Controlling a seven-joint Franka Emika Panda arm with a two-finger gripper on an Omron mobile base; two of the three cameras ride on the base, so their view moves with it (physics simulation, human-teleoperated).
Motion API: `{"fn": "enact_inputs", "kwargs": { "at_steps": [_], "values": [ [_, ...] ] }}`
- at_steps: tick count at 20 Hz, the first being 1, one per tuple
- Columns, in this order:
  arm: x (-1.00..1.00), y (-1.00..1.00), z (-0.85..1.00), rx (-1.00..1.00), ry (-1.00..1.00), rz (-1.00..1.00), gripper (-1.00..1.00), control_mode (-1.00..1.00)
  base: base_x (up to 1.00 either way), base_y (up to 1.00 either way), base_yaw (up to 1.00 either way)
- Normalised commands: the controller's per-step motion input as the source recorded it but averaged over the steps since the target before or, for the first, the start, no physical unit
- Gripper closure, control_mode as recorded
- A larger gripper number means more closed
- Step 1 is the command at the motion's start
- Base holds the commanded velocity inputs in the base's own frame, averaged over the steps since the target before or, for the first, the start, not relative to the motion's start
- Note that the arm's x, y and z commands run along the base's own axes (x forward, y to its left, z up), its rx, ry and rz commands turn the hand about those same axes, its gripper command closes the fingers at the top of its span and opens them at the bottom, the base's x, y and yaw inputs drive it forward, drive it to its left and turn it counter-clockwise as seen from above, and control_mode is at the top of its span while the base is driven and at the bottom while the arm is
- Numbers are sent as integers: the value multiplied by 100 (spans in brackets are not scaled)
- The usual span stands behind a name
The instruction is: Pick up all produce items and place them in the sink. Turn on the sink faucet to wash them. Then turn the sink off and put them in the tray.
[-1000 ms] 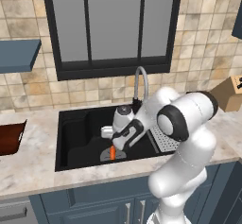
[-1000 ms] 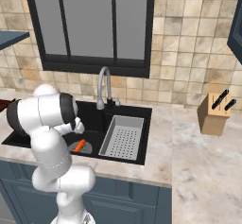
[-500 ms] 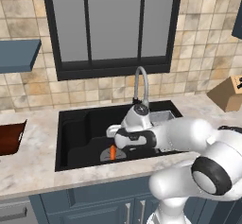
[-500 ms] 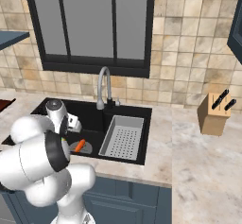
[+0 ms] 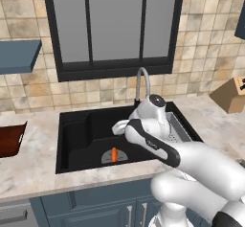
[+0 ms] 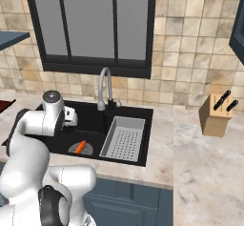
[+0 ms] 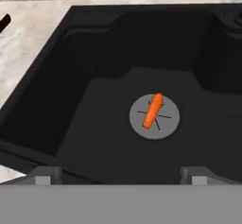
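Observation:
A small orange carrot (image 7: 152, 109) lies on the round grey drain disc (image 7: 165, 124) at the bottom of the black sink (image 7: 90, 57). My gripper (image 7: 120, 176) hangs above the basin and looks down at the carrot, jaws wide open with nothing between the fingertips (image 7: 45, 175). From the left base the carrot (image 5: 114, 154) sits in the sink (image 5: 79, 135) below and left of my hand (image 5: 119, 127). The silver gooseneck faucet (image 5: 140, 80) stands behind the basin. The reddish-brown tray (image 5: 9, 140) lies on the counter far left. From the right base the carrot (image 6: 80, 147) shows right of my arm.
A light grey perforated drainer basket (image 6: 125, 137) fills the right part of the sink. A wooden knife block (image 6: 217, 113) stands on the counter to the right. A dark-framed window and tiled wall rise behind the faucet (image 6: 103, 89). My arm's elbow bulks over the sink's front right.
The arm has swung its elbow round toward the front and the hand has lifted a little off the carrot. The carrot stays on the drain disc and the jaws stay open.

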Motion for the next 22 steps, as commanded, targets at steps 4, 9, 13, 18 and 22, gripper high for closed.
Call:
{"fn": "enact_inputs", "kwargs": {
  "at_steps": [4,9,13,18,22],
  "values": [
    [-65,-6,34,3,0,10,-100,-100,0,0,0],
    [-65,-22,30,7,-1,8,-100,-100,0,0,0],
    [-53,-49,35,11,-1,4,-100,-100,0,0,0],
    [-41,-64,32,12,0,3,-100,-100,0,0,0],
    [-25,-53,27,11,-5,0,-100,-100,0,0,0]
  ]
}}
